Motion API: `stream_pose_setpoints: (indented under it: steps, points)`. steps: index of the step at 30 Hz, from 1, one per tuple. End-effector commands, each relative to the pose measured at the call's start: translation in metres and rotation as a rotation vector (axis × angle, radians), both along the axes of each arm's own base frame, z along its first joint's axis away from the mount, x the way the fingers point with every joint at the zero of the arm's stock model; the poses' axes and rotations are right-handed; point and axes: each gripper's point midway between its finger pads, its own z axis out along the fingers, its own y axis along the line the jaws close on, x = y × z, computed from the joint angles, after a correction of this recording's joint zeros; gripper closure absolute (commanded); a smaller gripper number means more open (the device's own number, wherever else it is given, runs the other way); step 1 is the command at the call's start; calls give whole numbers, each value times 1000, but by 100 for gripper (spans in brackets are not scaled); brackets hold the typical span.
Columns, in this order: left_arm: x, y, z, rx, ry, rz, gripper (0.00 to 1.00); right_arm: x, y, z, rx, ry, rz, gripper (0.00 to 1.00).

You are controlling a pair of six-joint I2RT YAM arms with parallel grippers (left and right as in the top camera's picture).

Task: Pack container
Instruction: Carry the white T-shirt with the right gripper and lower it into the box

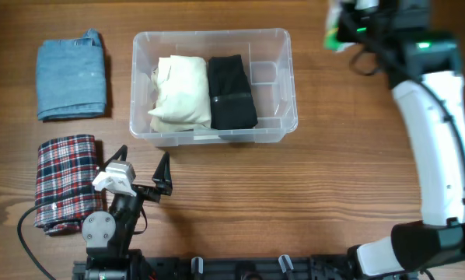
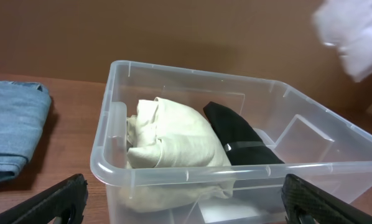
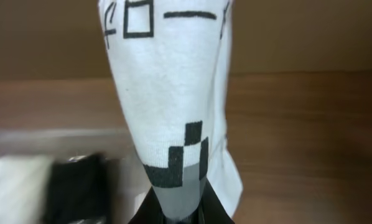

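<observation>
Progress check: container point(image 1: 214, 33) sits top-middle of the table point(image 1: 333, 179) w/ two folded pieces already in it, a cream garment point(image 1: 180, 93) on its left side and a black garment point(image 1: 231, 92) touching it in the middle. Right end of the bin looks bare, so room for more imo. Right gripper point(image 3: 180, 208) is clenched on a white cloth point(image 3: 170, 93) w/ a black and grey checker print, up in the air past the container's right end, not over it yet. Left gripper point(image 1: 145, 154) is spread wide, holding nothing, low near the front, facing the bin. Left to do, prob: white piece goes in, then the denim cloth point(image 1: 71, 74) and plaid cloth point(image 1: 65, 183), both lying on the table left of the container. Abt halfway, I'd guess.
</observation>
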Motion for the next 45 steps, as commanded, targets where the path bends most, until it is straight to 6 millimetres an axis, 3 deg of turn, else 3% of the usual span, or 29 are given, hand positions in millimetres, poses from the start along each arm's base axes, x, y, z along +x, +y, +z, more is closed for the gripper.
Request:
stream_pose_setpoints:
  steps: [1,9,15,21,34,41,45]
  points:
    - [0,-1,-2,19,-5,-9,0,-10,46,7,35,-17,55,96]
    - [0,-1,-2,19,-5,-9,0,-34,101,-4,97,47,120,96]
    - [0,-1,-2,18,-5,-9,0,-37,105,-28,17,94,40,96]
    - [0,-1,-2,19,-5,-9,0,-32,127,-65,1,169,39,96]
    - [0,-1,-2,18,-5,-9,0,-18,125,-140,-112,305,-27,96]
    - [0,-1,-2,18,-5,-9,0,-20,127,-171,-154,378,-22,96]
    - [0,-1,-2,18,-5,-9,0,-25,124,-179,-173,409,-23,96]
